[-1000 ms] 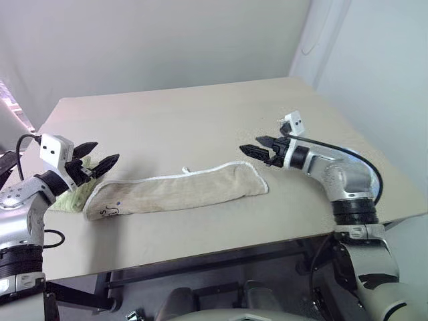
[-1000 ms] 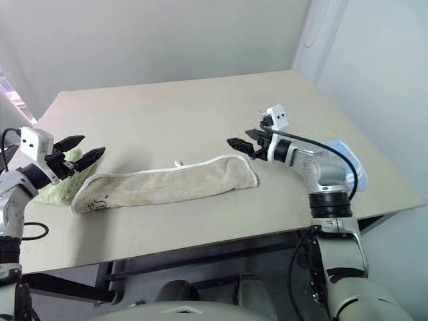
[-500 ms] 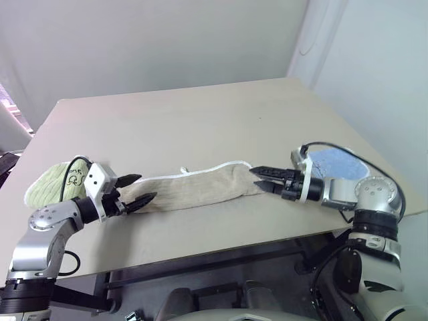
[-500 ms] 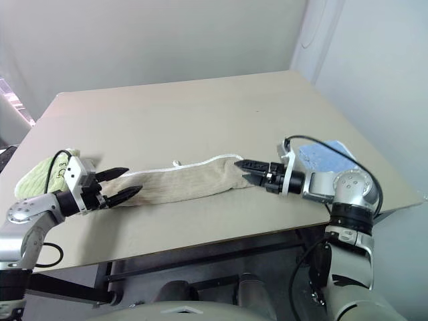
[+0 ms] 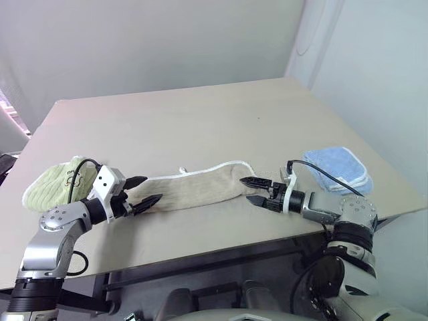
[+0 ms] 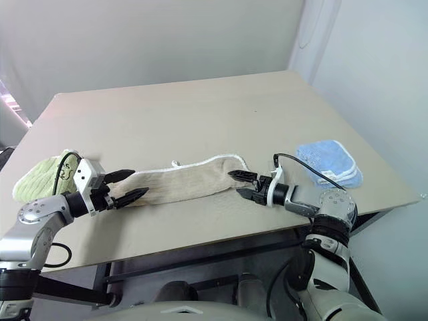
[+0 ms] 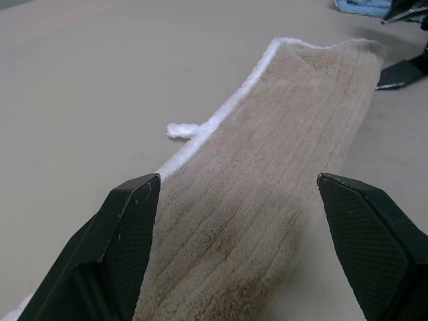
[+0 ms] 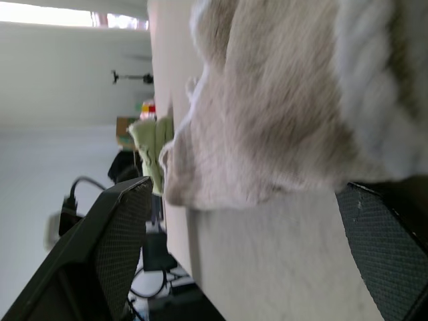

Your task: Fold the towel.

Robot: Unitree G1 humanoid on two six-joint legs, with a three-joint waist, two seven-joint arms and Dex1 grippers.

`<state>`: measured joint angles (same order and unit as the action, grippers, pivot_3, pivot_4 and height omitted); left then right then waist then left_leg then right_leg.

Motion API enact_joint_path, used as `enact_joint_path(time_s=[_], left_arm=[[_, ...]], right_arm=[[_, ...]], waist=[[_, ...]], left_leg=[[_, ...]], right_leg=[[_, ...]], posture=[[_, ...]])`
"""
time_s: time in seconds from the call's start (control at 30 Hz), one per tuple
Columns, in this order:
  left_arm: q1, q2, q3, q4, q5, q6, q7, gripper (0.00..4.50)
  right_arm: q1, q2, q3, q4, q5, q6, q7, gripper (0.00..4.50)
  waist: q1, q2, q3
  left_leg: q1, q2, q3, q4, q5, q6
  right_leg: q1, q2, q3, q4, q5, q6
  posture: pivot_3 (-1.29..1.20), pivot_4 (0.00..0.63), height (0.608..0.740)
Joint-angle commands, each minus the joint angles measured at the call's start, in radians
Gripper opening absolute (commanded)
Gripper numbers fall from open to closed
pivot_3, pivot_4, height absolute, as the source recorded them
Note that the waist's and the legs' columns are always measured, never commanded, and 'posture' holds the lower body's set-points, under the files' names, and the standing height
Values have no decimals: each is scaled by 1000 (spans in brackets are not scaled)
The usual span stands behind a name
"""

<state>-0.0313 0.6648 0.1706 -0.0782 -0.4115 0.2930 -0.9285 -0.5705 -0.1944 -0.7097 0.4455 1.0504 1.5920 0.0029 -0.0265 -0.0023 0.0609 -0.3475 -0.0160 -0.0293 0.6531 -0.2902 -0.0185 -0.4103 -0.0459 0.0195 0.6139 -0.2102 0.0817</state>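
- Across the near middle of the counter [image 5: 200, 114] lies one towel [image 5: 200, 188], a long tan strip already folded lengthwise, flat, running from the robot's left to its right.
- Its far long edge carries white cord edging, with one small white loop [image 5: 185, 170] sticking out from that edge toward the far side.
- Left tool [image 5: 140, 194]: fingers spread, low at the towel's left end, one finger on each side of the strip's width; whether they touch the cloth cannot be told.
- Right tool [image 5: 257, 191]: fingers spread, low at the towel's right end, tips just at the rounded end; contact cannot be told.
- Two other towels: one green towel [image 5: 57, 189] bunched near the counter's left edge, just beside the left arm; one blue towel [image 5: 338, 168] folded near the right edge, well apart from the tan one.
- The far half of the counter is bare; a narrow bare strip runs between the towel and the near edge.
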Motion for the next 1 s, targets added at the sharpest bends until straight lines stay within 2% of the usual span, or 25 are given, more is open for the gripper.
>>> enact_joint_path(time_s=[0.03, 0.13, 0.3, 0.4, 0.6, 0.73, 0.77, 1.0], left_arm=[[-4, 2, 10, 1, 8, -19, 8, 3958], [-2, 2, 8, 3, 11, -21, 8, 3958], [2, 4, 6, 6, 20, -29, 10, 3958], [-2, 6, 8, 16, 27, -35, 15, 3958], [-13, 5, 8, 34, 37, -47, 19, 3958], [-19, 3, 11, 44, 39, -50, 23, 3958], [-20, 3, 11, 46, 40, -52, 23, 3958], [-24, 7, 7, 61, 49, -58, 20, 3958]], right_arm=[[-43, -29, -56, 18, -38, -52, -54, 4488], [-71, -23, -84, 43, -46, -89, -76, 4488], [-69, -12, -55, 12, -49, -68, -58, 4488], [-51, -2, -24, -13, -58, -50, -46, 3858], [-43, 30, -20, -47, -69, -63, -44, 1740], [-48, 41, -73, -36, -47, -105, -45, 199], [-48, 40, -90, -32, -32, -102, -38, 23], [20, -37, -112, -47, 20, -19, 66, 23]], waist=[[1, 0, 0], [-1, 0, 0], [-14, 0, 0], [-18, 0, 0], [-20, 0, 0], [-19, 0, 0], [-20, -1, -1], [-17, 0, 0]], left_leg=[[1, 0, 0, 0, 0, 0], [1, 2, 0, 0, 0, 0], [0, 2, -1, -2, 0, 0], [-2, 2, -1, -3, 0, 0], [-6, 2, 0, -3, 0, 0], [-7, 3, 0, -3, 0, 0], [-6, 3, 0, -3, 0, 0], [-8, 3, 0, -3, 0, 1]], right_leg=[[1, 0, 0, 0, 0, 0], [1, 0, 0, -1, 0, 0], [0, 0, 0, -2, 0, 0], [-2, 0, 0, -2, 0, 0], [-7, 1, 1, -1, 0, 0], [-7, 1, 1, -1, 0, 0], [-7, 1, 1, -1, 0, 0], [-8, 1, 1, -1, 0, 0]], posture=[[0, 0, 740], [0, 0, 740], [0, 0, 740], [0, 0, 740], [0, 0, 740], [0, 0, 740], [0, 0, 740], [0, 0, 740]])
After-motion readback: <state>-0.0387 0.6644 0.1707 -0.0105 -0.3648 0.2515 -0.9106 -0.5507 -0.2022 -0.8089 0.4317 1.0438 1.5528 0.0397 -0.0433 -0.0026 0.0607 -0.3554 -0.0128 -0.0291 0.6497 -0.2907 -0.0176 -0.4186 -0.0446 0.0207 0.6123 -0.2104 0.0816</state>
